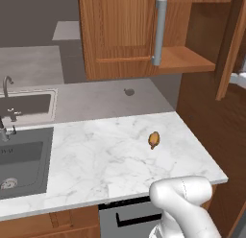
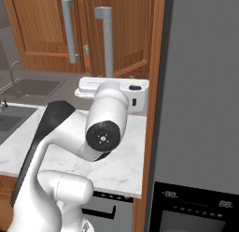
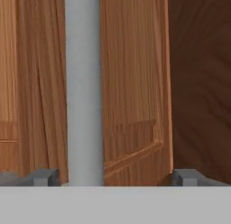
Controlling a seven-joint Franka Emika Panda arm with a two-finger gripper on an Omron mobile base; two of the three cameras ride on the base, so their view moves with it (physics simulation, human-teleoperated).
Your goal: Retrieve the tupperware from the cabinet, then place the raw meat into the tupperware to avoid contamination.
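Observation:
The cabinet (image 1: 120, 35) hangs above the counter, its left door shut and its right door (image 1: 229, 45) swung out, baring a wooden shelf (image 1: 185, 59). In the hand view my gripper (image 3: 115, 178) is open, its tips wide apart on either side of the open door's grey bar handle (image 3: 82, 87) without touching it. From the right base view my hand (image 2: 112, 88) sits at the foot of that handle (image 2: 104, 39). The raw meat (image 1: 153, 139), a small orange-brown lump, lies on the marble counter (image 1: 105, 160). The tupperware is out of view.
A sink (image 1: 21, 155) with taps is set into the counter's left end, and its reflection shows in the glossy back wall. The small dark shape in the glossy back wall is the raw meat's reflection. A tall dark panel with an oven (image 2: 200, 133) rises on the right.

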